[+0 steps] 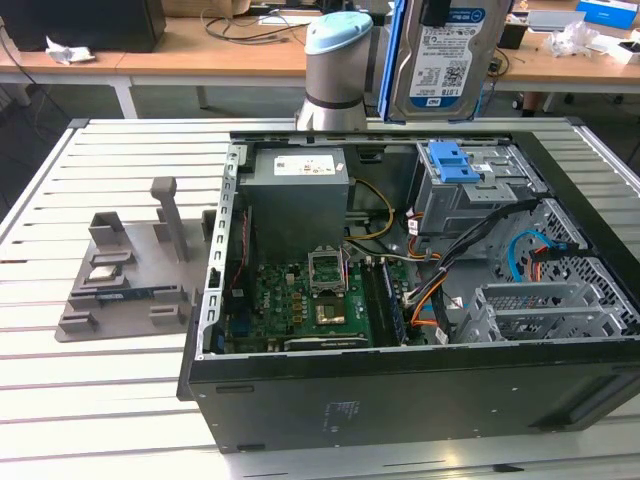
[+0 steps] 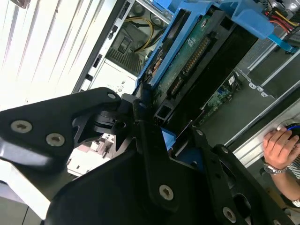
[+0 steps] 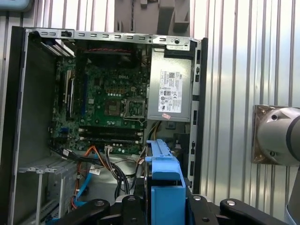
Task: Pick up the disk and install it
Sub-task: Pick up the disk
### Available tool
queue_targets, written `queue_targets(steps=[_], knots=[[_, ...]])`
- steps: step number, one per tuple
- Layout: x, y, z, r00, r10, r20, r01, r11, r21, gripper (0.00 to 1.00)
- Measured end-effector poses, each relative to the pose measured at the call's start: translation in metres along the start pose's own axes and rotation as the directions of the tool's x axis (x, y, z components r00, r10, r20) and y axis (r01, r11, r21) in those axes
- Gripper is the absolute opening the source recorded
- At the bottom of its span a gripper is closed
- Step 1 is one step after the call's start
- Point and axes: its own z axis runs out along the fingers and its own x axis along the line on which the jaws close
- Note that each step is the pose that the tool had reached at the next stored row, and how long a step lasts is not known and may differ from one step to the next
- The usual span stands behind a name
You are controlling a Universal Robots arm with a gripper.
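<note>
- The pickup looks done: the pincer [image 3: 163,204] is clamped on the blue frame of the disk [image 1: 440,55], one finger [image 3: 133,206] on each side of it.
- In the exterior view the disk hangs on end in the air, label facing the camera, above the far wall of the open case [image 1: 400,400] and touching nothing.
- The first wrist view looks past the disk's blue edge straight down into the case, onto the board [image 3: 105,103] and the cables.
- I'd judge this the carry-over stage, with the install not yet begun.
- The grey bay [image 1: 465,205] with the blue clip [image 1: 447,160] sits just below the disk.
- Seating it would call for squaring the frame to that bay and keeping clear of the cables [image 1: 440,290] beside it.
- A person's hand [image 2: 280,145] rests just outside the case.
</note>
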Motion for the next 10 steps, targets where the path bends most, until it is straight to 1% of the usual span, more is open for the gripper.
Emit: queue_targets(steps=[6,10], knots=[[0.0042,-0.0065,-0.0003,1.0000,0.000,0.0000,0.000,1.0000,-0.0001,0.36],[0.0099,-0.0158,-0.0006,1.0000,0.000,0.0000,0.000,1.0000,-0.0002,0.36]])
